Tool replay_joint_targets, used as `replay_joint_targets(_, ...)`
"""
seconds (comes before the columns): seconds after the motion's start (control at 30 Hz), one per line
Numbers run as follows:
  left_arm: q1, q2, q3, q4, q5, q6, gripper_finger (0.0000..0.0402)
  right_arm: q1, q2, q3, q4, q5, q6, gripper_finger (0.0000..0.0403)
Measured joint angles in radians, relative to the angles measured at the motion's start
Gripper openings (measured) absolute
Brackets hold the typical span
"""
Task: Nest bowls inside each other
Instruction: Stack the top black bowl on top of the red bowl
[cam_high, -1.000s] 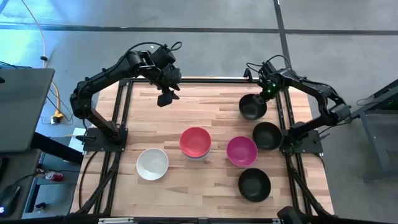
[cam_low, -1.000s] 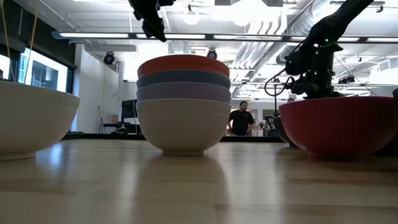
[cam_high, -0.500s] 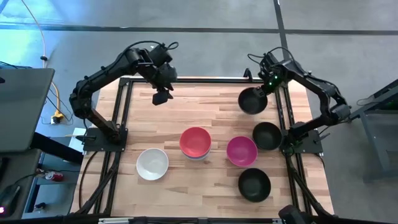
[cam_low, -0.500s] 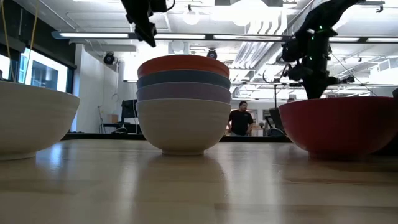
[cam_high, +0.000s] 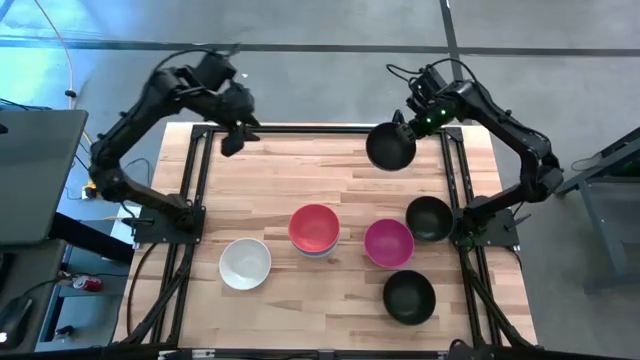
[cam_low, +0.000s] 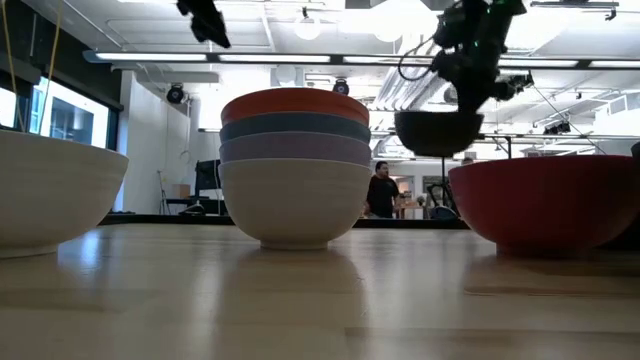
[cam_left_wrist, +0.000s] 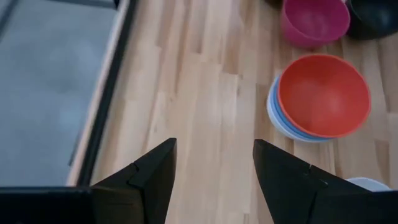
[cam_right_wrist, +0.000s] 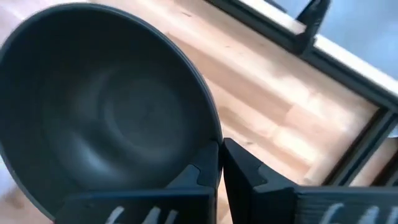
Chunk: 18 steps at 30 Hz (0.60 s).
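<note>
While airborne, black bowl (cam_right_wrist: 106, 106) rim between right jaws.

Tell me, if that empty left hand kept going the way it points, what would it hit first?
Probably bare wooden table: the left hand, open, aims at planks short of the stacked bowls. Depth is unclear.

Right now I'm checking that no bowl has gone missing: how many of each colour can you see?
Black: 3, one held by the right gripper, two on the table
White: 2, one loose, one under the stack
Magenta: 1
Red: 1
Blue: 1
Lavender: 1
Total: 9
</note>
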Motion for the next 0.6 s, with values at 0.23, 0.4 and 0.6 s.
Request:
replay_joint_targets(0.23,0.046,-0.105,0.000,-0.002,0.004,0.000,0.0200,0.090,0.000,0.085,-0.112,-0.077,0.135,0.0000)
replay_joint_targets(0.4,0.048,-0.154,0.000,-0.026,0.003,0.000,0.0200,0.184,0.000,0.101,-0.152,-0.086,0.235,0.0000)
replay_joint_targets(0.6,0.048,-0.195,0.000,-0.068,0.004,-0.001,0.0200,0.303,0.022,0.102,-0.146,-0.105,0.342,0.0000)
